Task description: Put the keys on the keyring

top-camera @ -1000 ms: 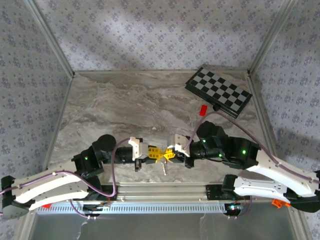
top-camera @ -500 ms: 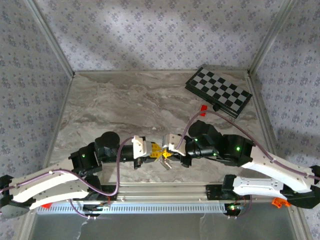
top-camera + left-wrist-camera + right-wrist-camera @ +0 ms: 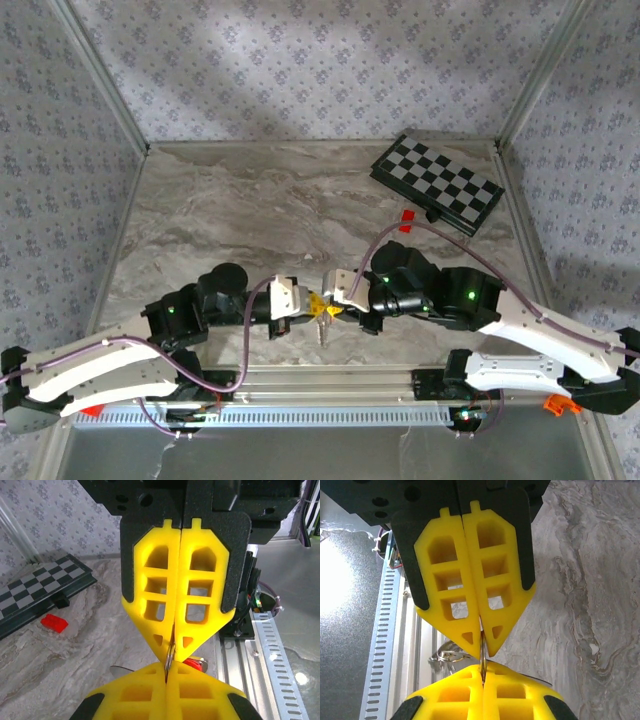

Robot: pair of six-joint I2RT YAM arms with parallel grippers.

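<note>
Where both arms fold inward, well above table near front edge, left gripper and right gripper meet tip to tip. Forearms near level, wrists turned toward each other. Yellow jaws of each pressed together, pinching thin metal keyring edge-on between opposed tips. Keys dangle from junction, on near side in top view. Chessboard and red block at far right, well apart from grippers.

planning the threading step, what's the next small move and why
Likely a brief opening and re-closing of the right gripper to work the key round the keyring: it and the left gripper are both shut tip to tip on that thin metal, the key dangling below.
</note>
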